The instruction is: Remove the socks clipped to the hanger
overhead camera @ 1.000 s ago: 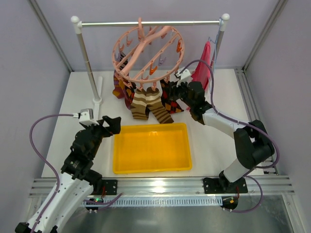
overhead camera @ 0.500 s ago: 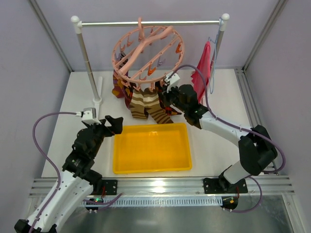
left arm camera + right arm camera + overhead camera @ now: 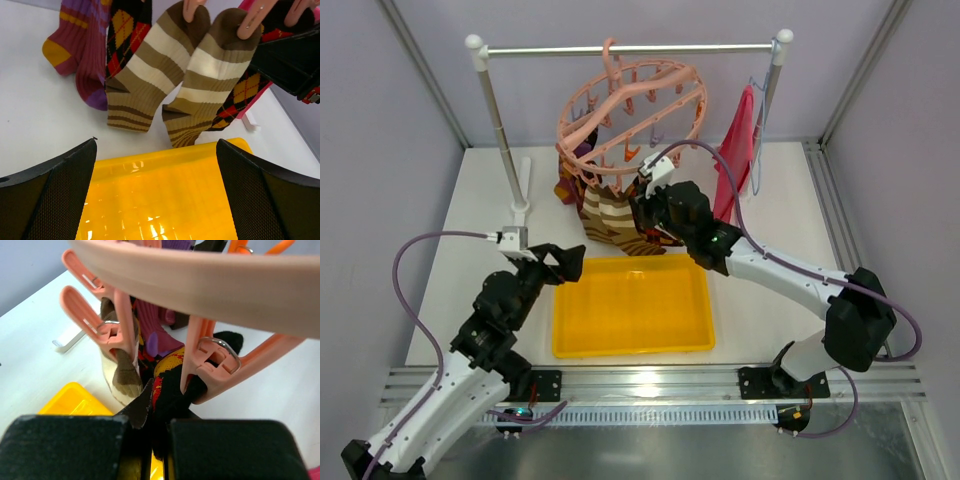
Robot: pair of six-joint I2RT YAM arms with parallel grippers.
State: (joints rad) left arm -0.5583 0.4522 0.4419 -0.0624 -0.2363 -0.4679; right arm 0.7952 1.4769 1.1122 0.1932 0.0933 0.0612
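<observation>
Nearest the bases, the left gripper (image 3: 563, 266) is hovering at the far left corner of the yellow tray (image 3: 632, 310), its fingers spread wide and gripping nothing. Beyond the tray, the right gripper (image 3: 160, 440) is pinching the dark argyle sock (image 3: 170, 385) between nearly closed fingers, just under a peg (image 3: 210, 365) that seems to be clamping the sock's top, though the overlap makes that hard to confirm. Beside it, two brown-cream striped socks (image 3: 150, 75) and a maroon-purple sock (image 3: 82, 50) are dangling from their pegs over the table (image 3: 470, 220). Above them the hanger (image 3: 200, 285) is hanging tilted from the rail (image 3: 540, 48), and a pink-red cloth (image 3: 740, 150) is hanging by the right post.
</observation>
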